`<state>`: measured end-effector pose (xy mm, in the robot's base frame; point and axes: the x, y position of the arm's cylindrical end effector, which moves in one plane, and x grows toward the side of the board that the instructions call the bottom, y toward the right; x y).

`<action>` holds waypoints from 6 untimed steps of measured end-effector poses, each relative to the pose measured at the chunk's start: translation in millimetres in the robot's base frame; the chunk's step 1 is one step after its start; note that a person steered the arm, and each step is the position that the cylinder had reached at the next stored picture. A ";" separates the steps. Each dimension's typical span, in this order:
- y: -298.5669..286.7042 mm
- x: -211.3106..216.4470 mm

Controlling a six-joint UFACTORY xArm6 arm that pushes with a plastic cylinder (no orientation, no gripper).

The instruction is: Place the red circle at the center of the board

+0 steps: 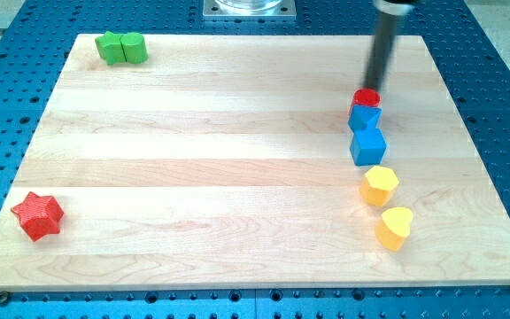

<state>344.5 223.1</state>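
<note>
Standing at the far right of the board point(237, 177), my tip point(375, 88) meets the far edge of the red circle point(367, 97), the dark rod rising from it towards the view's top. There are no fingers on this rod, so nothing to hold apart or together; it is a plain point resting at the block's rim. The red circle sits well right of the board's middle, touching the blue block point(365, 116) just on its near side (its exact shape is hard to make out, something angular). Nearer again comes the blue cube point(367, 146), close beneath the first blue one, whether touching I cannot tell. Then follow the yellow hexagon point(381, 185) and, nearest of the line, the yellow heart point(395, 226), each a little apart from the one before. All five run in a slightly slanted column down the right side. At the far left corner lie two green blocks side by side, a star and a round one. At the near left edge lies the red star point(38, 214), well apart from everything else.
</note>
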 end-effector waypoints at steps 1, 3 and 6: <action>-18.7 53.3; -104.4 28.7; -168.3 -78.6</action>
